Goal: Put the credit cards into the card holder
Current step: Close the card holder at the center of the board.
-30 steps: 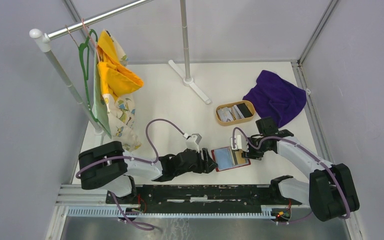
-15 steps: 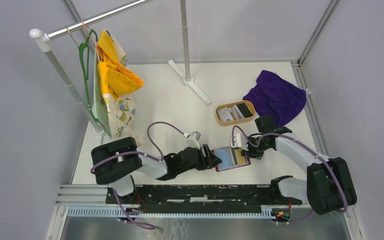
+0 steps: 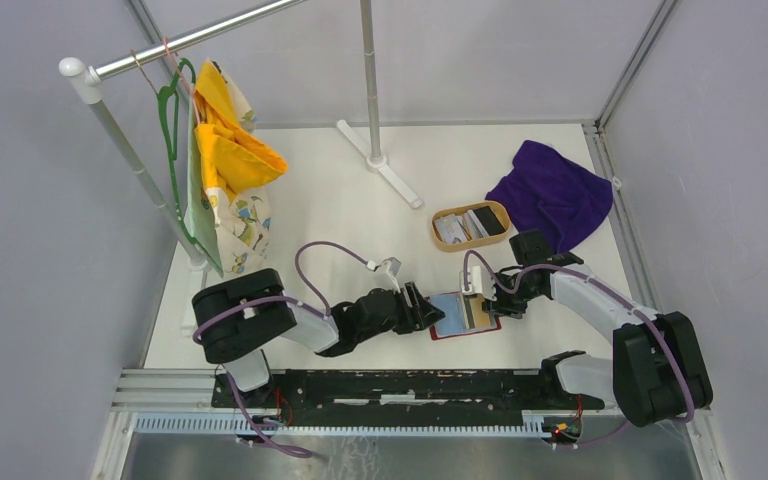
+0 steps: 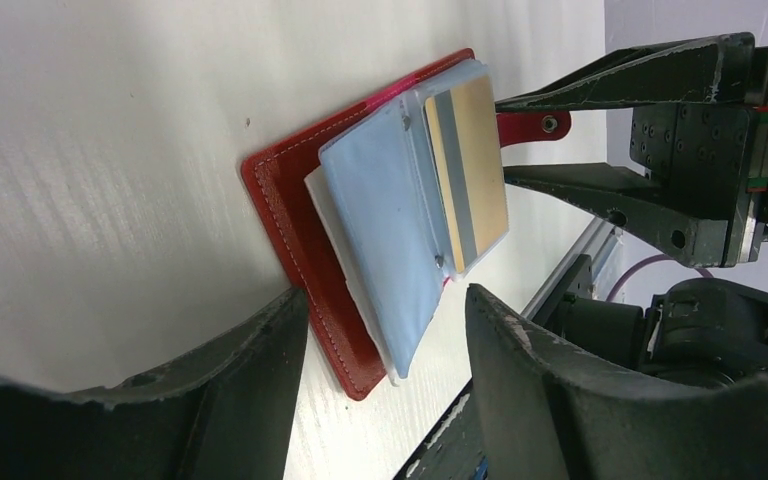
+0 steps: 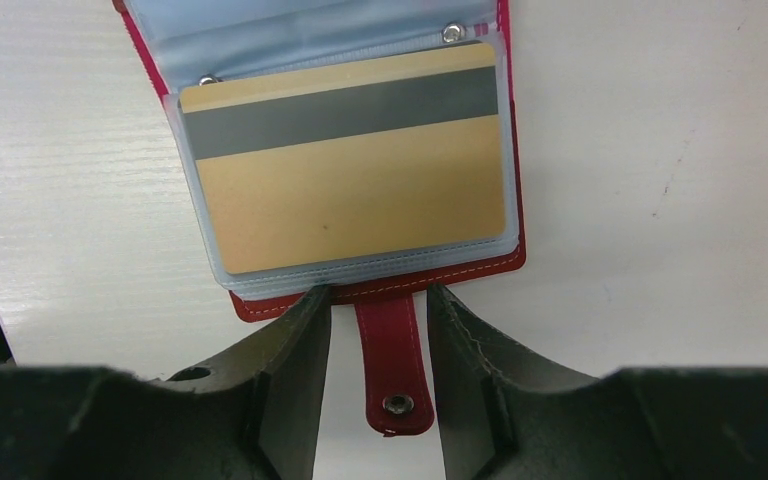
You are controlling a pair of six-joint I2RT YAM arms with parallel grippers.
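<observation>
Card holder (image 5: 391, 352) sleeves gold card (image 5: 345, 190); tray (image 3: 436, 232) holds cards (image 3: 480, 222).

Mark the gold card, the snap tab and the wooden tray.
gold card (image 5: 350, 195): right wrist view, face below the stripe.
snap tab (image 5: 391, 350): right wrist view, strap's middle.
wooden tray (image 3: 436, 228): top view, left rim.

A white table (image 3: 360, 230) is closed in by grey walls (image 3: 50, 250). A metal rack (image 3: 132, 160) is set up on the left, and a yellow cloth (image 3: 230, 150) is hung on it. A purple cloth (image 3: 552, 195) is laid at the back right.
</observation>
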